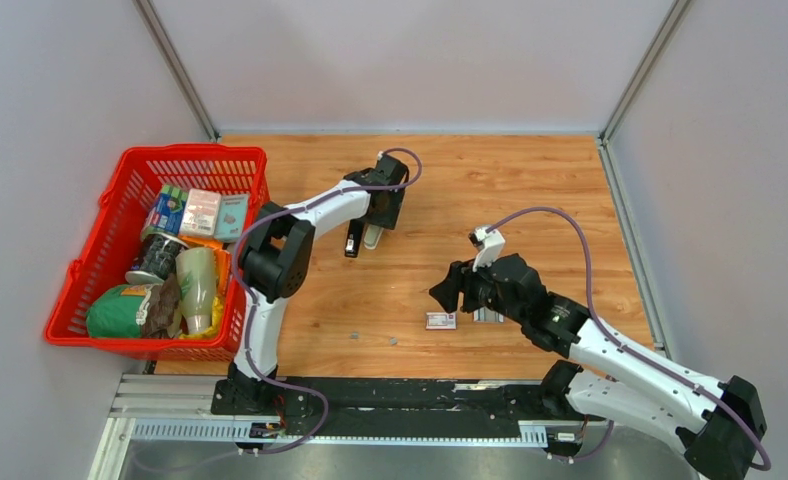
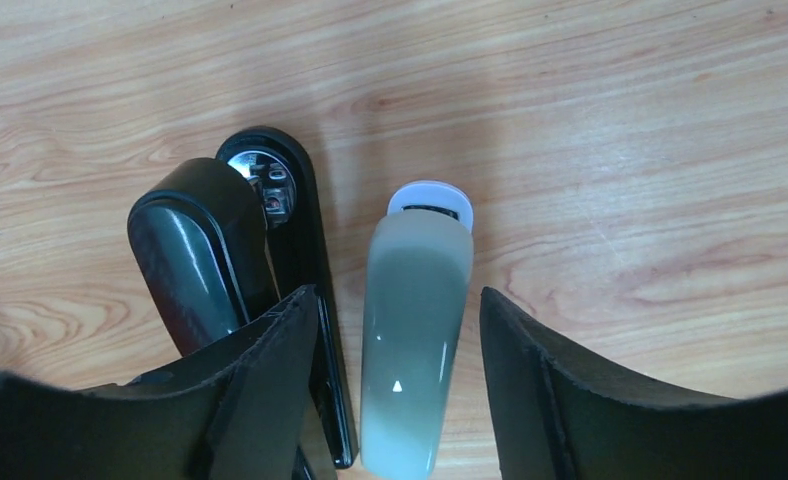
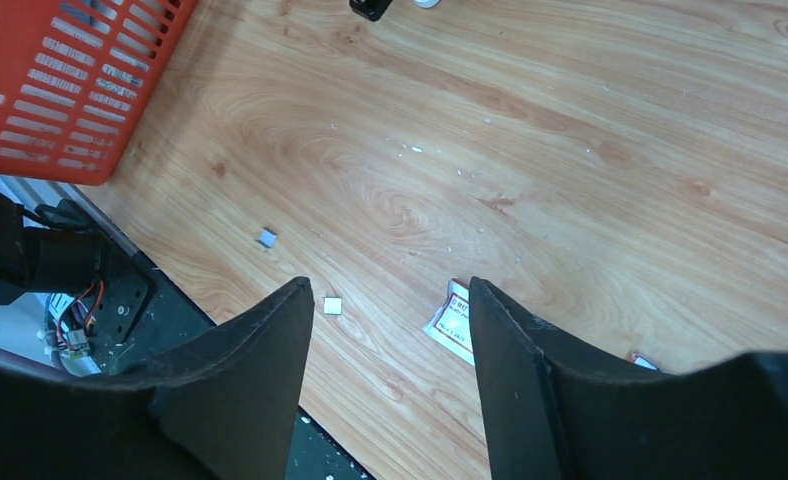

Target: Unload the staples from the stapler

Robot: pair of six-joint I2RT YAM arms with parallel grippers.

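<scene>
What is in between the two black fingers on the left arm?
A white stapler lies between the left end effector's fingers, apparently touching neither; the left wrist view shows it. A black stapler sits beside it, partly behind one finger.

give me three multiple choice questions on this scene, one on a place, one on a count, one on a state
1. Where on the table does the red basket sit?
A. at the left side
B. at the right side
C. between the two arms

2. How many staplers lie at the left gripper?
A. one
B. two
C. three

3. How is the right gripper?
A. open, gripping nothing
B. shut on a stapler
C. shut on a cup

Answers:
1 A, the top view shows it against the left edge.
2 B, a black stapler and a white stapler lie side by side.
3 A, its fingers stand wide apart with nothing gripped.
</scene>
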